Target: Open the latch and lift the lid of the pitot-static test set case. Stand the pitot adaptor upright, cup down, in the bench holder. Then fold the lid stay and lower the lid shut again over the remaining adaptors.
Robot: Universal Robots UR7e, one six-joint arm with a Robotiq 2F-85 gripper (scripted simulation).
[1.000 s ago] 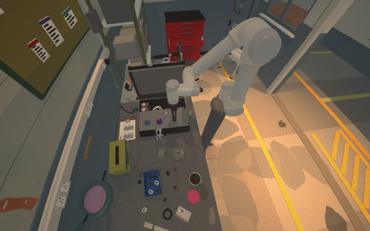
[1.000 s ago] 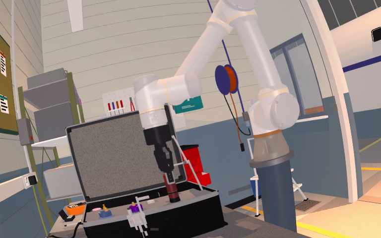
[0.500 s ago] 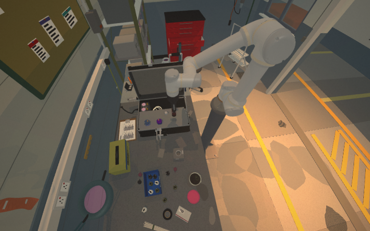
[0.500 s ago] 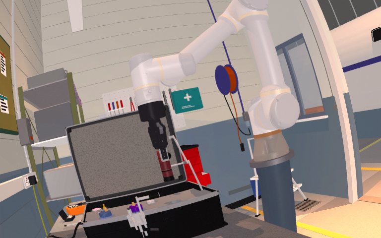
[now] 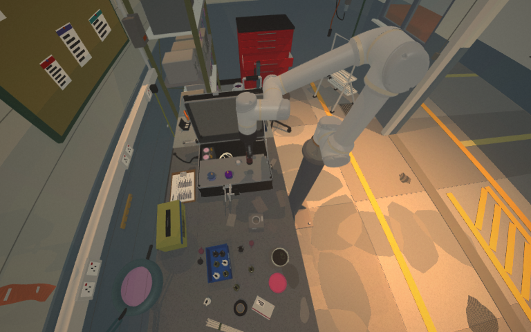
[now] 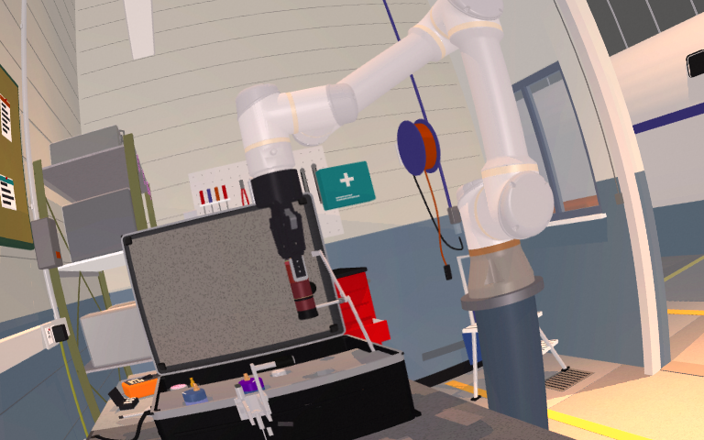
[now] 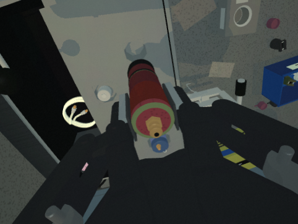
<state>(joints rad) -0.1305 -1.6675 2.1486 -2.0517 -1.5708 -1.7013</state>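
Observation:
The red pitot adaptor (image 6: 300,290) hangs well above the open case (image 6: 280,394), gripped at its upper part by my closed gripper (image 6: 296,270). The adaptor points down with its dark cup end lowest; the wrist camera shows its brass fitting (image 7: 153,125) toward me. The lid (image 6: 228,283) stands raised behind it, propped by the white stay (image 6: 345,303) on the right. In the case tray sit a blue adaptor (image 6: 194,393) and a purple adaptor (image 6: 251,384). The bench holder (image 5: 255,220), a grey block with a round socket, sits on the bench in front of the case. The latch (image 6: 253,404) hangs at the case's front edge.
The raised lid and its stay stand close behind and beside the adaptor. On the bench lie a blue connector box (image 5: 217,263), a yellow box (image 5: 170,226), a clipboard (image 5: 183,186), a dark cup (image 5: 279,257), a pink disc (image 5: 277,282) and small loose caps.

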